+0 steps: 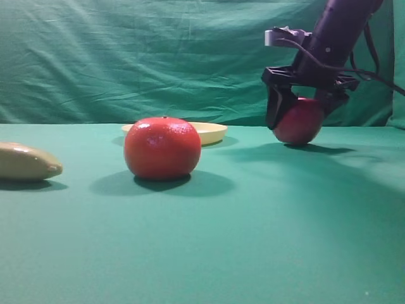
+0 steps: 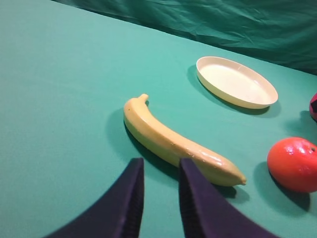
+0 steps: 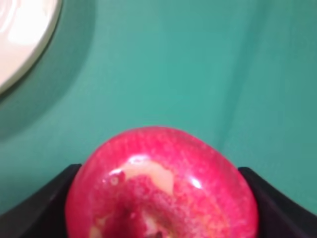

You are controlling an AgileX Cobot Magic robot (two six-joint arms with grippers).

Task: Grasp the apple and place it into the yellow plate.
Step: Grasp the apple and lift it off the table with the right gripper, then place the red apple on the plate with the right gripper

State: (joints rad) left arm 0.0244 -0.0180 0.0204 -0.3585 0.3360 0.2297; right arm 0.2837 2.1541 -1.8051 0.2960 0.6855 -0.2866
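While the right gripper (image 1: 302, 114) pinches the apple (image 1: 299, 121) between its dark fingers (image 1: 276, 104), the fruit sits at the right rear of the green table (image 1: 266, 228), its underside at or just above the cloth; contact can't be told. In the right wrist view the apple (image 3: 161, 186) fills the gap between both fingers, one on each flank, and the plate (image 3: 20, 37) shows at upper left, apart from it. The plate (image 1: 209, 132) lies at mid rear, left of the apple, nothing in it. A red tomato-like fruit stands in front of the plate, nearer the camera. A banana (image 1: 25, 161) lies at the far left edge. The left gripper (image 2: 160, 191) hovers over bare cloth just short of the banana (image 2: 173, 141), fingers nearly together with a narrow slot, holding nothing. Green drape (image 1: 126, 57) behind.
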